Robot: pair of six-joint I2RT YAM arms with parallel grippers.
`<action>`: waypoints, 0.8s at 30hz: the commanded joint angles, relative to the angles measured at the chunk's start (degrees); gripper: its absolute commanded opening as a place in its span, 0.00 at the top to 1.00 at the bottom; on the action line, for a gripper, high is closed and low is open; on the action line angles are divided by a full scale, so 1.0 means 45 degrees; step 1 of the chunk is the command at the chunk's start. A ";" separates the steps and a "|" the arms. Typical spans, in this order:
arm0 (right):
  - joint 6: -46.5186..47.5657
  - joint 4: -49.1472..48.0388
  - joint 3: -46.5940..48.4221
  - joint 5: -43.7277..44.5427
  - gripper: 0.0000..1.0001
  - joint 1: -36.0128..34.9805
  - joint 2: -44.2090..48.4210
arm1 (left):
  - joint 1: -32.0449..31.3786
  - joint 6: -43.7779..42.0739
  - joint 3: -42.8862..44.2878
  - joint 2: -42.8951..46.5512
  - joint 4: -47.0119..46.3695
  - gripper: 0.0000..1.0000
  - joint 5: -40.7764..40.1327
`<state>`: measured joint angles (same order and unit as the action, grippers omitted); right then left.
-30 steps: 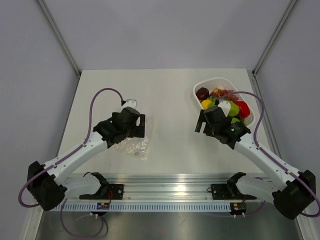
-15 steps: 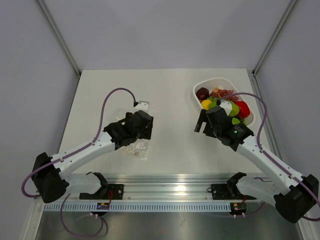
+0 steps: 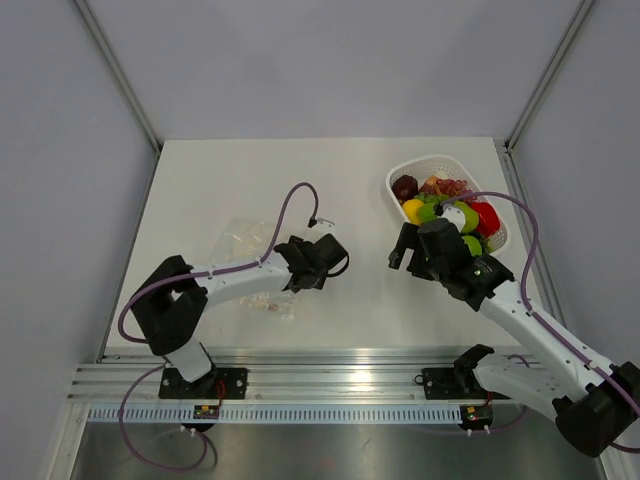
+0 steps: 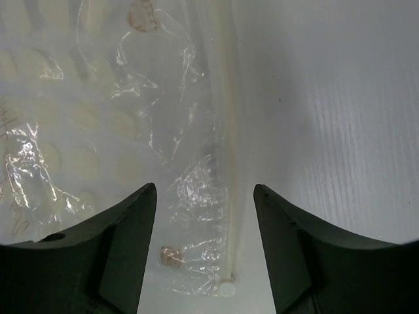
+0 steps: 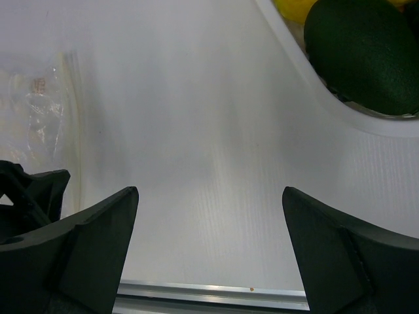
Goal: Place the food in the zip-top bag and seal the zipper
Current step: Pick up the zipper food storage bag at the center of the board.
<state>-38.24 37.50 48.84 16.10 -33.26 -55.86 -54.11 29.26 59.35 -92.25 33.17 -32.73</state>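
So the left arm (image 3: 225, 282) is folded up tight, elbow tucked back near its base and the forearm running low across the bench (image 3: 340, 180) toward the middle. Its left end effector (image 4: 203, 195) is partly open, fingers apart with nothing pinched. The zip-top bag (image 4: 124, 124) lies flat on the bench's left half, and from above you only get crinkly bits of it poking out either side of that forearm. The left wrist cam is way better here: it shows the bag spread out right under the fingers, and the zipper (image 4: 226, 137) runs as a pale strip straight up through the gap between them. The right arm (image 3: 530, 330) reaches diagonally from its base up to just beside the white basket (image 3: 440, 163). Its right end effector (image 5: 209, 193) is spread wide over bare bench, holding nothing. The food (image 3: 452, 208) is all piled in the basket at the far right, well apart from the bag. The right wrist view only catches the basket's rim with a dark green piece (image 5: 360, 52) inside, plus the bag off at its left edge.
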 commanded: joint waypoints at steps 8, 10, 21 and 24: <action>0.0060 -0.0559 -0.0227 -0.0159 0.00 0.0047 0.0264 | 0.0284 -0.0212 0.1518 -0.2233 -0.0574 0.28 -0.1007; 0.0079 -0.0617 -0.0306 -0.0159 0.01 0.0066 0.0400 | 0.0441 -0.0309 0.1537 -0.2390 -0.0554 0.31 -0.1241; 0.0255 -0.0793 -0.0228 -0.0199 0.01 0.0066 0.0010 | 0.0832 -0.0680 0.1401 -0.3192 -0.1042 0.50 -0.1419; 0.0197 -0.0774 -0.0248 -0.0179 0.00 0.0047 0.0029 | 0.0852 -0.0798 0.1517 -0.3192 -0.1043 0.58 -0.1631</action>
<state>-37.76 35.64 47.11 15.35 -33.26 -55.79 -50.61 26.17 64.36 -106.13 30.85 -37.71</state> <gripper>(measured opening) 0.993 0.436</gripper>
